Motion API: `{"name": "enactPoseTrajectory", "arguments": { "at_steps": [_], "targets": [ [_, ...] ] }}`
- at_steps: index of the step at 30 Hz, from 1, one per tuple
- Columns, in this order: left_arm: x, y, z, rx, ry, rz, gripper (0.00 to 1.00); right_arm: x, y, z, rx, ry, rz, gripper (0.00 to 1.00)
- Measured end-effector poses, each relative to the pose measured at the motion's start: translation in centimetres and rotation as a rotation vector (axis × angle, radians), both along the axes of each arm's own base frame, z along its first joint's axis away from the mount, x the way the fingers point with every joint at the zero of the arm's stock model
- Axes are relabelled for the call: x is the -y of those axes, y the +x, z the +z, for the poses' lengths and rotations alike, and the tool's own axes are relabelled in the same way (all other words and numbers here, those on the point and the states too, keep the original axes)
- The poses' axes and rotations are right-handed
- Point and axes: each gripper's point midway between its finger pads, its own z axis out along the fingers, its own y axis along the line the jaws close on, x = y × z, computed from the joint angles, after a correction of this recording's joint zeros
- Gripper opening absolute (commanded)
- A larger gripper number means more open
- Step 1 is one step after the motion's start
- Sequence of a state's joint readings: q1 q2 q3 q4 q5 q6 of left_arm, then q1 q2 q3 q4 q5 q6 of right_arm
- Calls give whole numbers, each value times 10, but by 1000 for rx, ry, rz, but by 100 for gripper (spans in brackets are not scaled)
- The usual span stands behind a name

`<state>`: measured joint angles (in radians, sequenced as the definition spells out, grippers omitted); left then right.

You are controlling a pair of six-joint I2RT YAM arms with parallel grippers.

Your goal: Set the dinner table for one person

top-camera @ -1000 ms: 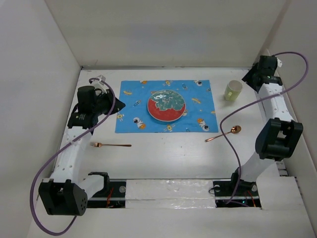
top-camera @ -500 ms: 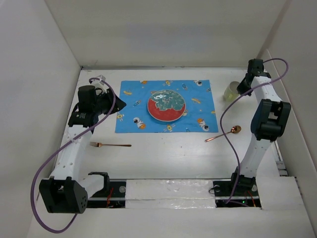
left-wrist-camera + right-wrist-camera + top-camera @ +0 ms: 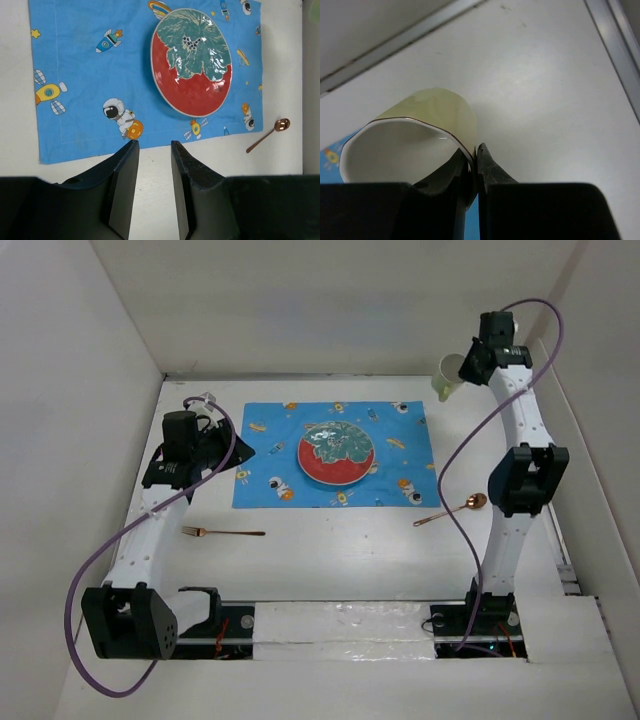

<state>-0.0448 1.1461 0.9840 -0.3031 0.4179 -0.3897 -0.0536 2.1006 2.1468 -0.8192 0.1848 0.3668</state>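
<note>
Along the near left of the white worktop lies a copper fork, and toward the near right a copper spoon, its handle crossed by the right arm's cable. Beyond them a blue cartoon mat carries a red-and-green plate. The left end effector hovers over the mat's near left edge, fingers apart with nothing between them. At the far right corner the right end effector is clamped on the rim of a pale green cup, which is tilted mouth-first toward the wrist camera. Its base is hidden.
</note>
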Motion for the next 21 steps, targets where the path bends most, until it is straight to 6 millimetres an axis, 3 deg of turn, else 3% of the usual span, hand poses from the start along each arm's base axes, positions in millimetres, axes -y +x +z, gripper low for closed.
{"name": "enactPoseTrajectory", "arguments": {
  "at_steps": [2,5,10,16,18,21],
  "targets": [
    [-1,1,0,0,5,7,29,-24,16,22,65,4,55,0],
    [-3,1,-1,0,11,16,29,-58,27,26,82,21,129,0],
    [-5,2,-1,0,18,26,29,-95,32,-27,-37,41,204,0],
    [-6,2,-2,0,21,30,29,-106,26,-100,-206,33,216,0],
    [-6,3,-2,0,22,31,29,-107,27,-96,-197,31,215,0],
    [-6,3,-2,0,24,34,29,-107,28,-94,-192,18,210,23]
  ]
}}
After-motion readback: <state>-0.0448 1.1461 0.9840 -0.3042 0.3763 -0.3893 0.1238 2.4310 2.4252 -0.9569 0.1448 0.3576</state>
